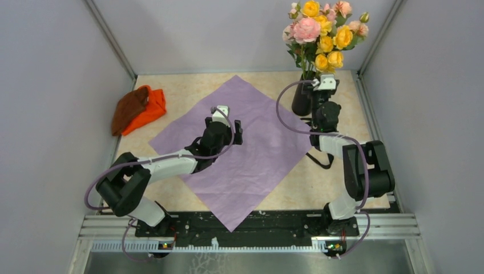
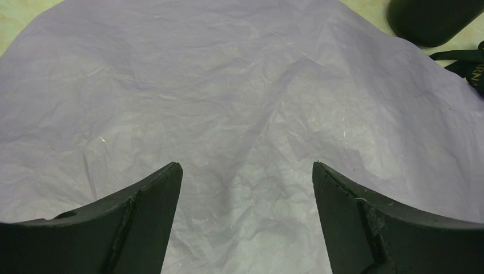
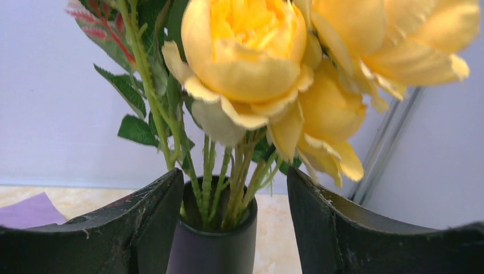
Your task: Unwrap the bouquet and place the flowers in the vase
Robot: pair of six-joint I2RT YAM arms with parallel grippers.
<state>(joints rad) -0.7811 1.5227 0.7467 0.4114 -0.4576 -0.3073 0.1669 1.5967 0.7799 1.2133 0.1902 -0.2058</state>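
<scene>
Right tool parted, flowers standing — in vase

My left arm and my right arm are made of white tubes with big black joints. A thin purple-grey cable loops along each one. My left gripper and my right gripper each have two black fingers, fat at the bottom and curved to a point like horns. Their edges have small pale scuffs and chips.
</scene>
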